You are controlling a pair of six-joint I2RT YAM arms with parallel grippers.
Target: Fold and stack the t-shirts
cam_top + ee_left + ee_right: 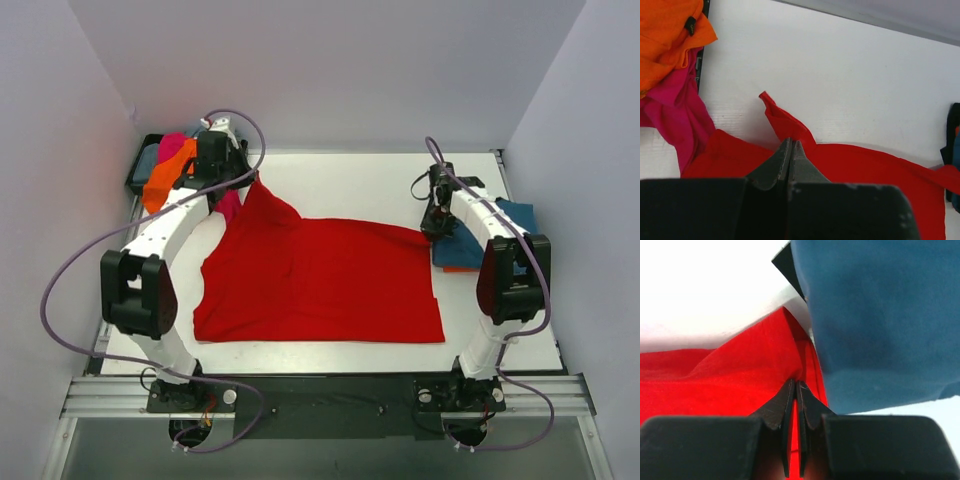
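Two grips on red t-shirt (pixel 320 285), left hand (pixel 791 144), right hand (pixel 796 385); white table (pixel 360 180), lilac walls (pixel 330 70).

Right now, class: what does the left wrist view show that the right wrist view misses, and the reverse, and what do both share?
Left wrist only: the orange shirt, the pink shirt and the left pincer, shut on the red shirt. Right wrist only: the right pincer, shut on that shirt too. Both: the red shirt, the white table and the blue shirt, a mere sliver in the left view.
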